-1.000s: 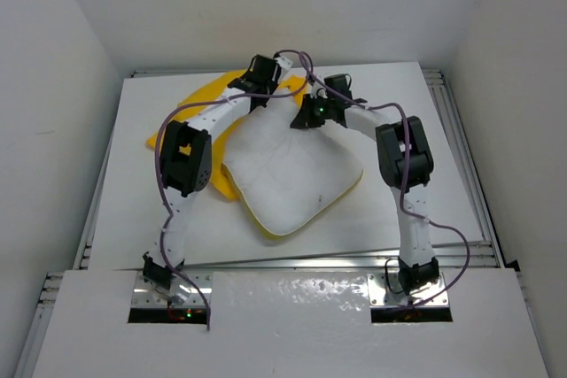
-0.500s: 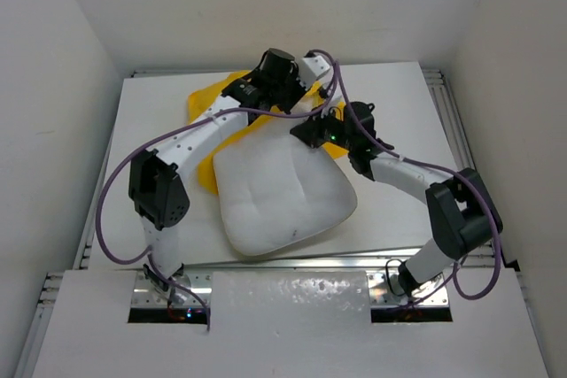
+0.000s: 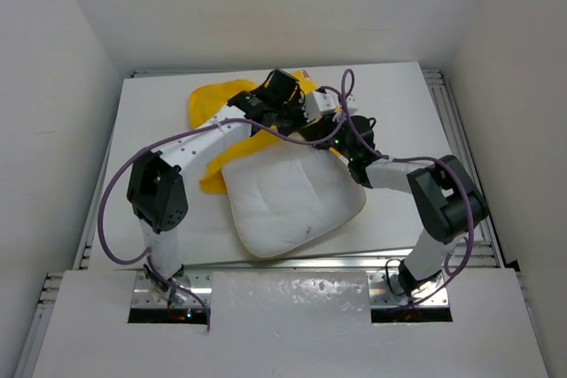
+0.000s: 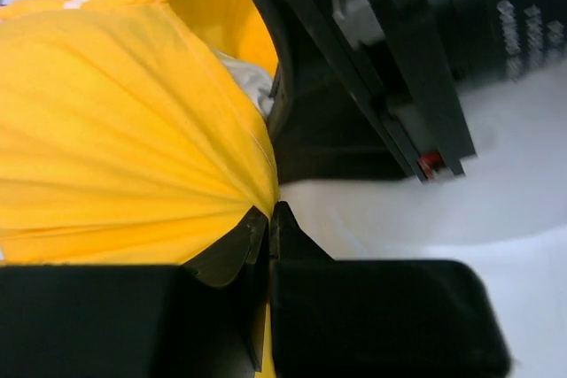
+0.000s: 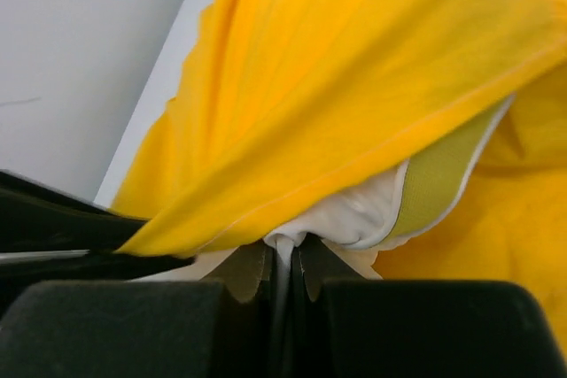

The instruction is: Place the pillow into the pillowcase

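Now both arms have swung in close together at the far middle of the counter (image 3: 407, 104); a second ago they stood wider apart. Left gripper (image 4: 268, 219): jaws closed, pinching a pleated fold of the yellow pillowcase (image 3: 217, 99). Right gripper (image 5: 283, 250): jaws closed on a white fold, apparently the pillow's (image 3: 292, 201) far corner, just under the pillowcase hem. The pillowcase has bunched up far-left instead of lying spread, with a strip showing along the pillow's left edge. The pillow has turned slightly and sits mid-counter, almost all uncovered. Likely the opening is being drawn over that far corner, so insertion has barely begun.
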### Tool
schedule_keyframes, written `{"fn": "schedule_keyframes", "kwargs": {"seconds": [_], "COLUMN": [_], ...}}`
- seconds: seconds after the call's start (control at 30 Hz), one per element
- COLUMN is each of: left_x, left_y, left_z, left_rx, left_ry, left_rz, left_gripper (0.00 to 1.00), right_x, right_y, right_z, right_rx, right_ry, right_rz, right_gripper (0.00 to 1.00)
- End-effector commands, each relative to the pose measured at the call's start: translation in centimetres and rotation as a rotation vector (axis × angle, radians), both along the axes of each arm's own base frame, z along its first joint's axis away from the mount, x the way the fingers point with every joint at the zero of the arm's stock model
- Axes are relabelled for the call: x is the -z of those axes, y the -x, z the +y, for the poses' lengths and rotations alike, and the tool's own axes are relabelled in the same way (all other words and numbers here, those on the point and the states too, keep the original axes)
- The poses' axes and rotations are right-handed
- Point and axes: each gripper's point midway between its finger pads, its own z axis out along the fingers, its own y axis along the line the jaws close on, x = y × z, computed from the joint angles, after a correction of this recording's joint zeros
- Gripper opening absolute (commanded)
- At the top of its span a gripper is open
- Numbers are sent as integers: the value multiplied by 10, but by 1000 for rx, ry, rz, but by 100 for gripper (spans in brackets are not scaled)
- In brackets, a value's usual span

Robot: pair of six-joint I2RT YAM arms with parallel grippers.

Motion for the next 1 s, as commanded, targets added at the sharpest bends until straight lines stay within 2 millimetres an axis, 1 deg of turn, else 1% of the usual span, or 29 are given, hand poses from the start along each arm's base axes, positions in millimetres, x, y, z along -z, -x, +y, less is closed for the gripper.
{"fn": "schedule_keyframes", "kwargs": {"seconds": [0.0, 0.07, 0.1, 0.13, 0.17, 0.2, 0.23, 0.27, 0.3, 0.33, 0.37, 0.4, 0.43, 0.47, 0.5, 0.53, 0.57, 0.6, 0.63, 0.67, 0.7, 0.73, 0.77, 0.8, 0.83, 0.87, 0.9, 0.93, 0.97], "left_x": [-8, -9, -6, -6, -8, -2, -4, -10, -3, -4, -6, -6, -7, -2, -1, 9, 9, 12, 22, 22, 14, 27, 16, 18, 35, 39, 38, 53, 53], "left_y": [76, 88, 97, 98, 97, 85, 73, 52, 29, 14, -12, -22, -30, -37, -41, -44, -46, -49, -54, -61, -70, -78, -89, -95, -101, -103, -108, -112, -117], "left_z": [-25, -20, -15, -12, -9, 1, 9, 10, 34, 42, 59, 66, 71, 71, 71, 68, 62, 58, 53, 51, 47, 46, 44, 44, 42, 40, 37, 35, 33], "left_rx": [239, 287, 305, 317, 307, 239, 153, 81, -77, -153, -292, -361, -405, -428, -437, -428, -416, -415, -414, -430, -455, -471, -506, -513, -509, -507, -505, -505, -517], "left_ry": [49, 40, 28, 15, 9, -40, -48, -32, -85, -87, -121, -126, -135, -144, -154, -166, -152, -150, -158, -153, -133, -153, -142, -152, -180, -191, -190, -210, -209], "left_rz": [151, 164, 192, 184, 167, 128, 98, 21, -24, -67, -168, -203, -238, -252, -258, -245, -240, -237, -227, -242, -264, -263, -303, -315, -303, -301, -306, -295, -305], "left_gripper": [0, 0, 0, 0, 0, 0, 0, 0, 0, 0, 0, 0, 1, 1, 9, 15, 27, 32, 37, 43, 50, 50, 50, 50, 50, 50, 51, 51, 51], "right_x": [-68, -61, -56, -52, -49, -27, -36, -16, 7, 12, 19, 32, 32, 31, 40, 38, 42, 52, 53, 56, 60, 64, 65, 67, 70, 71, 71, 74, 75], "right_y": [-33, -37, -39, -43, -49, -48, -58, -51, -42, -41, -35, -27, -24, -24, -16, -18, -15, -7, -7, -5, -2, -1, 1, 4, 10, 14, 16, 25, 29], "right_z": [-34, -37, -37, -35, -23, -15, -6, 5, 5, 2, -7, -16, -21, -27, -30, -31, -32, -31, -31, -31, -31, -30, -27, -26, -20, -17, -14, -11, -9], "right_rx": [238, 249, 243, 237, 155, 92, 29, -65, -102, -116, -91, -78, -66, -59, -75, -92, -106, -137, -152, -157, -171, -183, -201, -219, -262, -286, -303, -332, -341], "right_ry": [-141, -104, -87, -71, -49, -1, 42, 88, 147, 188, 216, 240, 246, 251, 269, 291, 310, 325, 338, 342, 337, 329, 320, 310, 282, 267, 249, 210, 186], "right_rz": [-217, -208, -195, -189, -187, -108, -131, -80, 8, 8, 29, 53, 56, 58, 111, 111, 131, 176, 175, 188, 201, 216, 221, 235, 253, 261, 257, 279, 287], "right_gripper": [0, 0, 0, 0, 1, 9, 26, 64, 70, 74, 85, 92, 98, 99, 99, 99, 99, 99, 99, 99, 99, 99, 99, 99, 99, 99, 99, 99, 99]}}
